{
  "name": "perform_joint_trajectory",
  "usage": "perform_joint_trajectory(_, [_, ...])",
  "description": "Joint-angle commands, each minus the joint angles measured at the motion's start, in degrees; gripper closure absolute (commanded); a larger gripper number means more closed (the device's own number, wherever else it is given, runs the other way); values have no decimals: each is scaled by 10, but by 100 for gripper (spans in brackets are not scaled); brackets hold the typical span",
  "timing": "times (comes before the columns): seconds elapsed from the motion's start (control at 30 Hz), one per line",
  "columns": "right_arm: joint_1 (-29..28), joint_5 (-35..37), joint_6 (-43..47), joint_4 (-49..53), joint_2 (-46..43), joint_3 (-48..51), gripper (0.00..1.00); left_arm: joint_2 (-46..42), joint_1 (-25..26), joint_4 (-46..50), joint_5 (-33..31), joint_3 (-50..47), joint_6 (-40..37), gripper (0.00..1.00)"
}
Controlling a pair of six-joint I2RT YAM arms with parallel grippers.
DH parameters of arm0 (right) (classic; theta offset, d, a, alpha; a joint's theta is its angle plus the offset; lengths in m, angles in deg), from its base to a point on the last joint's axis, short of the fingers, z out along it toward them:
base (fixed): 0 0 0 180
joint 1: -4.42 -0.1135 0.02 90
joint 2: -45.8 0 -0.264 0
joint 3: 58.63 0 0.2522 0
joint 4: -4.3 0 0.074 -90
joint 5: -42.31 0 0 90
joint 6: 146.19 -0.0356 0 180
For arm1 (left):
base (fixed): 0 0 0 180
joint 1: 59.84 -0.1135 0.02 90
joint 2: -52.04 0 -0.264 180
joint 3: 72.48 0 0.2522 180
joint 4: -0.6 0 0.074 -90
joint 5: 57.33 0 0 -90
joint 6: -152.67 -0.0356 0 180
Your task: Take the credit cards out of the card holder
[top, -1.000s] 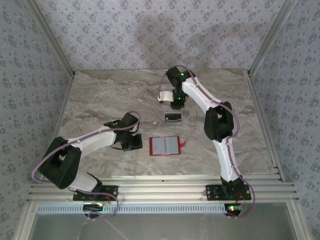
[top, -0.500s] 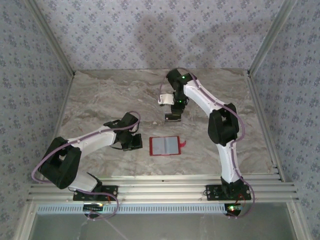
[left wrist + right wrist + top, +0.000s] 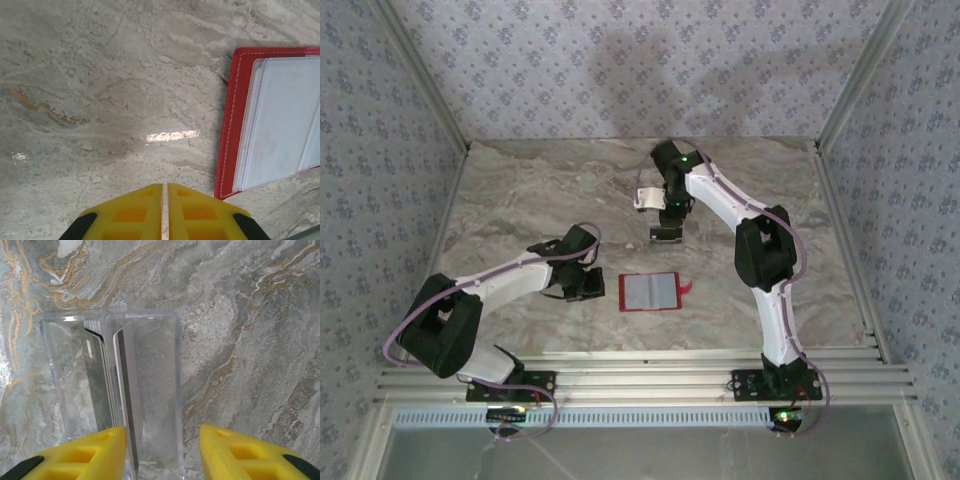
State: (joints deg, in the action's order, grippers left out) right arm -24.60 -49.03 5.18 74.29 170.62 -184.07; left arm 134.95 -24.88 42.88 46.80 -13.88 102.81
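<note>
Right wrist: right gripper (image 3: 160,452) half open, gripping nothing, above clear plastic box (image 3: 155,365) with dark flat credit cards (image 3: 106,385) upright inside; left gripper (image 3: 165,210) shut, empty, just left of open red card holder (image 3: 227,125).

Red card holder (image 3: 648,291) open flat, dark credit cards (image 3: 100,382) inside clear box (image 3: 156,390)

The left arm (image 3: 500,280) and right arm (image 3: 720,200) wear white shells between bulky black joints, with thin purplish cables (image 3: 392,338) looping alongside and small green lights (image 3: 687,157) glowing at wrist and bases. The left hand (image 3: 165,187) and right hand (image 3: 162,432) end in yellow fingers (image 3: 125,220) with moulded square recesses, black-edged.
</note>
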Motion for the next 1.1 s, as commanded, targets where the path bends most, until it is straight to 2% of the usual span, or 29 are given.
perform_joint_trajectory(0.0, [-1,18,13,-17,14,-3,57,0,-2,11,7,18,-3,88])
perform_joint_trajectory(0.53, [2,42,-9,-93,13,26,57,1,-2,8,8,17,-2,88])
perform_joint_trajectory(0.87, [2,48,-13,-101,9,51,58,-3,-2,8,9,15,-2,88])
perform_joint_trajectory(1.07, [1,55,-29,-105,-25,50,58,-8,-2,6,9,12,0,88])
